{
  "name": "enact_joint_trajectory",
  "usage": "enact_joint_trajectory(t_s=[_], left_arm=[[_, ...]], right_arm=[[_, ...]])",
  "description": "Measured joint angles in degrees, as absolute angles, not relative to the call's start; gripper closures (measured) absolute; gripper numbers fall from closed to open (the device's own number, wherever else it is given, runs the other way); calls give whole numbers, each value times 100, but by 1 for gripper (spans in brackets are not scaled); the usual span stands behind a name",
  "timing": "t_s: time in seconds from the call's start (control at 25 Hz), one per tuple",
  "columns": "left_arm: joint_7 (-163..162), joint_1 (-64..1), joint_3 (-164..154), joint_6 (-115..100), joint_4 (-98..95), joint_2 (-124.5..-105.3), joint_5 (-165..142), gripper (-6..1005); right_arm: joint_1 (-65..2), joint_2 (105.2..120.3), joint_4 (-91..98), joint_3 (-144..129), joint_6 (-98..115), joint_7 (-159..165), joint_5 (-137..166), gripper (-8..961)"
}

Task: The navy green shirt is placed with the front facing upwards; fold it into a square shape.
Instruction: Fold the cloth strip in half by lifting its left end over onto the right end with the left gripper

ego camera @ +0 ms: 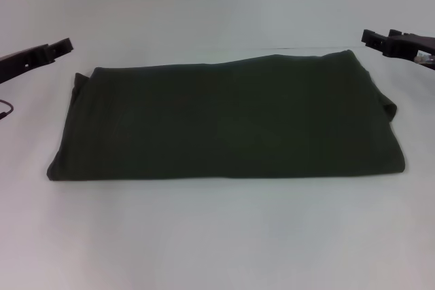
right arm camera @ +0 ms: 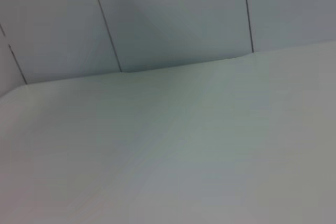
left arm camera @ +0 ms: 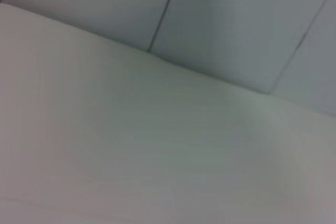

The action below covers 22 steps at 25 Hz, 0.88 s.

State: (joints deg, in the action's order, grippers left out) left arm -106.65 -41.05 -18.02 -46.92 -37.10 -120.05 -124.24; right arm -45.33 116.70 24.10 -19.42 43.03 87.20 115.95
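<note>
Olive-green cloth is lying folded in the middle of the white table (ego camera: 217, 236): the shirt (ego camera: 228, 123) is sitting as a wide, flat rectangle, broader across than it is deep. Its surface is showing plain dark fabric only. The near edge is running straight across the table, while the far edge is rising a little toward the robot's right. At the left far corner the layers are bunching slightly, and at the right end a small fold of cloth is poking out past the side edge.

The left claw (ego camera: 64, 47) is hanging at the left edge of the head view, off the far left corner of the shirt and apart from it. It is holding nothing, and how far it is open I cannot tell. The right claw (ego camera: 374, 37) is hanging at the right edge of the head view, beyond the far right corner of the shirt and likewise clear of the cloth. It is gripping nothing either, and its opening cannot be told from this angle.

Both wrist views are looking past the shirt. The left wrist view is showing bare table surface (left arm camera: 131, 156) meeting a pale panelled wall (left arm camera: 236, 19) with dark seams. The right wrist view is showing the same kind of scene, table (right arm camera: 184, 161) below and wall (right arm camera: 173, 14) above, with no cloth in either.
</note>
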Motion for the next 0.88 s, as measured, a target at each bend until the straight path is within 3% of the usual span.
enact_joint_trajectory(t_s=[0.24, 0.4, 0.72, 0.88], left_arm=[[-10520, -3672, -1802, -6555, -4181, -12016, -11657, 335], [-10231, -3301, -1784, -7677, -4332, -12034, -11030, 294], [-10167, -2838, -1872, -8237, -4460, -12127, -11089, 272], [-10205, -2603, -2105, -8270, -4711, -12207, -11442, 269]], right_arm=[[-4109, 11539, 2796, -2265, 5469, 9772, 11615, 239], [-3755, 11467, 3237, -2516, 6333, 10625, 11656, 235], [-3340, 11109, 3415, -2991, 7545, 11677, 11690, 237], [-3270, 11040, 3416, -3033, 7744, 11893, 11747, 233]])
